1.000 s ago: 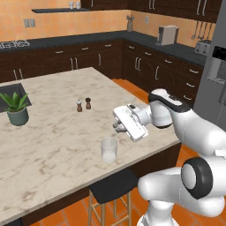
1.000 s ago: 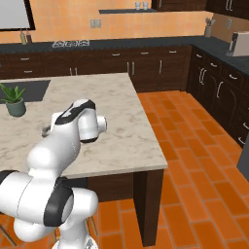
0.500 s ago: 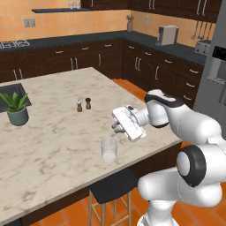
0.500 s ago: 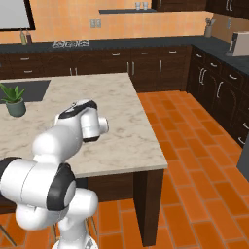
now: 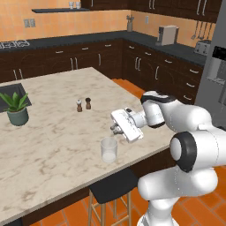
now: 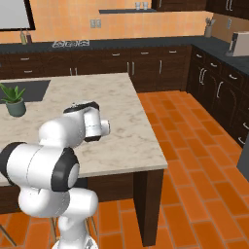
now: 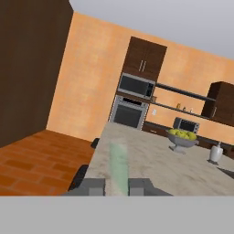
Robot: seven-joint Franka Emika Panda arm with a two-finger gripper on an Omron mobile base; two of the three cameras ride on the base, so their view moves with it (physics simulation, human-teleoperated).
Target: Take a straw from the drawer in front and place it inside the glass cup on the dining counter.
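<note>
My gripper [image 5: 115,129] hangs level over the near edge of the dining counter [image 5: 57,132], pointing left, just above and right of the glass cup [image 5: 109,150]. The cup is a clear tumbler that stands upright near the counter's front edge. In the hand view the gripper [image 7: 117,186] is shut on the straw [image 7: 118,165], a pale thin stick that sticks out forward from between the fingertips. In the right base view the arm's own body covers the hand, with the counter [image 6: 121,121] behind it. The drawer is out of view.
Two small shakers [image 5: 83,104] stand mid-counter behind the cup. A potted plant [image 5: 16,108] sits at the left by a dark sink [image 5: 9,95]. A dark-seated stool [image 5: 114,186] stands under the front edge. The hand view shows a fruit bowl [image 7: 183,137] farther along the counter.
The hand has crept a little left and down toward the glass cup, with the straw still held. The cup, shakers and plant have stayed put.
</note>
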